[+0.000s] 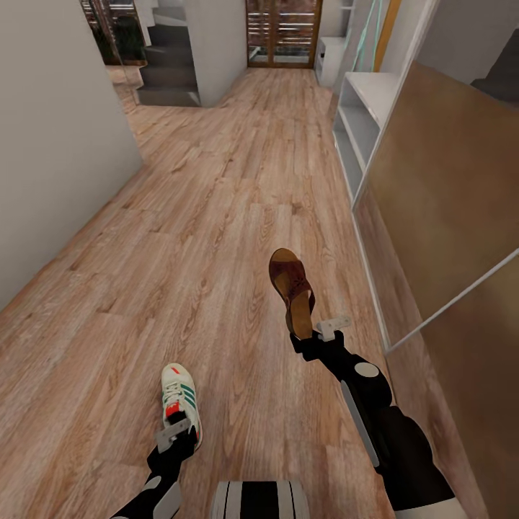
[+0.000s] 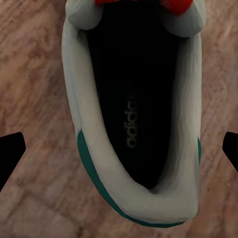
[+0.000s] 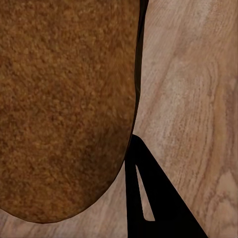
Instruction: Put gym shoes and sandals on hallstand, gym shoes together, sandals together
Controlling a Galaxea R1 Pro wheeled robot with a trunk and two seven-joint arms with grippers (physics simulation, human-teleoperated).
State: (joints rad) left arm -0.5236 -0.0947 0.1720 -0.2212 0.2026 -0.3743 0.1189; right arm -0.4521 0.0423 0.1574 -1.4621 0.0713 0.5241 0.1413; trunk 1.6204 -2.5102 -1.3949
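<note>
Right hand (image 1: 315,339) grips sandal (image 1: 291,288) by its heel, left hand (image 1: 175,437) is open around gym shoe's heel, for carrying to hallstand (image 1: 360,115) at 1 o'clock.

One gym shoe (image 1: 180,405), one sandal (image 1: 291,290), two pincers — left (image 1: 175,432), right (image 1: 322,333) — one hallstand (image 1: 360,122)

Wood-plank corridor floor (image 1: 216,216) (knotty); hallstand (image 1: 360,122) stands on it

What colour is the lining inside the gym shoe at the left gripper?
Black, with a red tongue above; the gym shoe shows it best in the left wrist view.
</note>
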